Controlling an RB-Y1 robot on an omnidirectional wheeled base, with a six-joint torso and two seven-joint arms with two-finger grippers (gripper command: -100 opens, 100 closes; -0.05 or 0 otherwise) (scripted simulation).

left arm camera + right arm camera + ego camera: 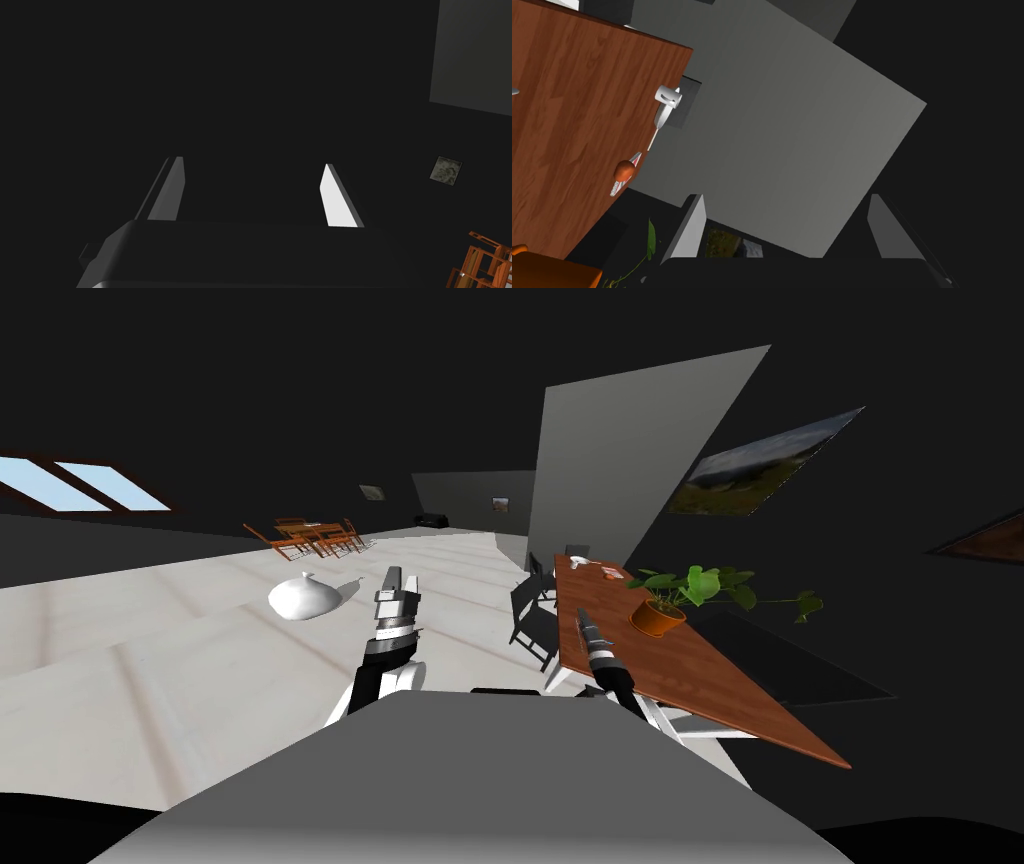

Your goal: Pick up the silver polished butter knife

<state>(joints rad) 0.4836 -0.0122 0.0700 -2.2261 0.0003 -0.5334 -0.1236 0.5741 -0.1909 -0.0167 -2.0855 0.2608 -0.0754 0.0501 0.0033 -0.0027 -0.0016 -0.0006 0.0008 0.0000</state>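
Brown wooden table (700, 673) with potted plant (657, 616), white mug (668, 96)

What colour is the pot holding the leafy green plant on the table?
Orange. The round plant pot shows best in the head view.

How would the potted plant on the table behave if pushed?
The potted plant may tip: its long stems lean far to one side. Its round pot would probably slide on the smooth wooden table.
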